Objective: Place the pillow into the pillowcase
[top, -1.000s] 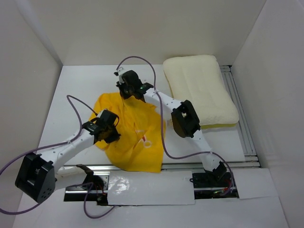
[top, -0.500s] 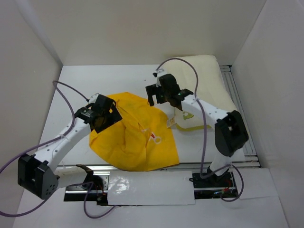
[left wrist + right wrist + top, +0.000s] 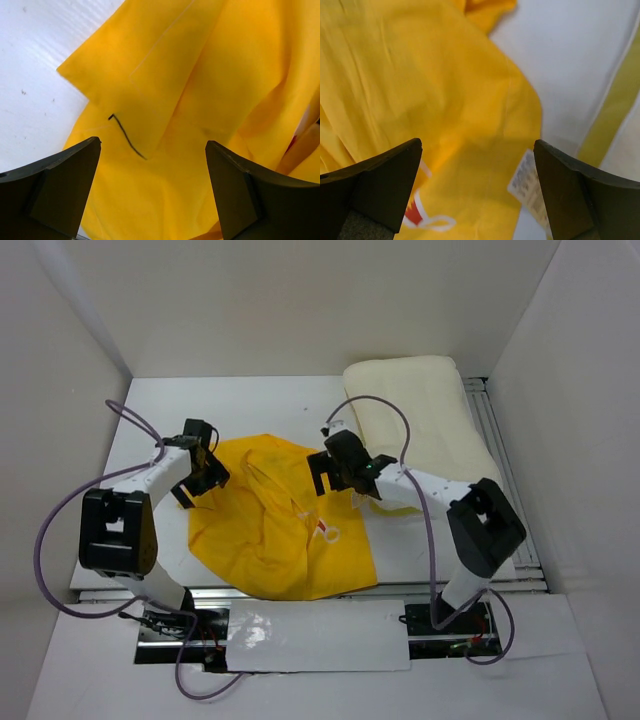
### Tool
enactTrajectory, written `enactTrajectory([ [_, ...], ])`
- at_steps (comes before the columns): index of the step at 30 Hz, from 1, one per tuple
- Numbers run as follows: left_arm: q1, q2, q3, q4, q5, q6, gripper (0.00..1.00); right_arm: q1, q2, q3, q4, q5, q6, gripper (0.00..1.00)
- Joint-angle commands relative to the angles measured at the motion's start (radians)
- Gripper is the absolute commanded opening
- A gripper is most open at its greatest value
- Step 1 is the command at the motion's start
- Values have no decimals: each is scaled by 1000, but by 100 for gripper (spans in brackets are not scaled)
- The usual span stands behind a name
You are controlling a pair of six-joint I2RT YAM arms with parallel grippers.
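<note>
White table (image 3: 150, 420) boxed in by white walls (image 3: 300, 300); both grippers spread wide and empty.

The pillowcase (image 3: 270, 530) lies crumpled toward the table's near edge, and the pillow (image 3: 420, 410) sits at the far right corner, outside it. The left gripper (image 3: 203, 480) is at the pillowcase's left edge, the right gripper (image 3: 318, 472) at its right edge, near the pillow's near end. Only the left wrist view shows a thin black line (image 3: 127, 137) on a folded flap. The right wrist view shows a white label (image 3: 527, 182) and red-and-white print (image 3: 420, 212).
</note>
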Motion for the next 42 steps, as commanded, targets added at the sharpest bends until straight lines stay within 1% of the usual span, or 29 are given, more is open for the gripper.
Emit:
enactTrajectory([
  [1,22,54,72,38,-10,38,99,7,122,126,99,58,-41,100],
  [3,43,82,72,72,-1,47,97,-3,208,179,122,58,-56,100],
  [5,56,137,101,81,20,59,95,-21,254,207,202,58,-56,100],
  [6,66,157,112,81,20,60,87,-32,303,225,217,38,-56,100],
  [7,67,177,126,81,33,70,83,-44,327,247,228,-10,-46,100],
  [9,67,218,147,72,33,79,69,-66,366,302,240,-46,-37,100],
  [10,67,218,158,72,33,79,58,-76,403,313,257,-58,-36,100],
  [11,67,232,158,72,24,79,50,-76,419,327,257,-67,-46,99],
  [12,67,244,170,72,24,89,30,-76,434,347,257,-81,-46,98],
  [13,76,244,170,72,24,89,0,-76,460,356,268,-81,-46,91],
  [14,89,244,195,63,33,89,0,-76,481,371,279,-118,-46,68],
  [15,90,244,209,51,33,89,0,-76,482,371,279,-136,-46,68],
  [16,102,244,224,51,33,89,0,-76,491,380,289,-137,-35,40],
  [17,102,244,242,51,46,89,0,-76,500,380,317,-156,-35,28],
  [18,117,244,287,51,69,99,0,-85,500,402,317,-178,-35,2],
  [19,117,231,314,32,79,99,0,-85,500,413,317,-178,-26,0],
  [22,140,162,408,11,79,122,0,-85,431,422,332,-137,-47,0],
  [25,152,18,443,-14,68,162,0,-95,264,350,395,-57,-96,0],
  [26,152,-25,443,-14,68,173,0,-95,155,322,420,-36,-107,0],
  [27,165,-70,443,-14,68,187,0,-95,96,295,469,-14,-119,0],
  [28,165,-160,443,-14,82,210,0,-95,39,244,487,41,-131,0],
  [29,165,-206,443,-14,82,222,0,-95,-16,233,487,64,-147,0],
  [30,165,-251,443,-14,91,233,0,-95,-116,233,475,99,-159,0],
  [32,165,-343,443,-14,100,253,0,-95,-207,222,461,127,-187,0],
  [33,174,-434,443,-14,100,253,0,-95,-294,213,448,127,-199,0],
  [36,174,-567,466,-25,100,262,0,-95,-397,265,368,111,-233,0],
  [37,174,-641,482,-34,100,273,0,-86,-446,291,298,110,-233,0],
  [40,174,-722,570,-60,74,287,0,-75,-515,388,222,54,-267,0],
  [42,174,-749,693,-105,24,296,0,-66,-525,461,149,44,-280,0],
])
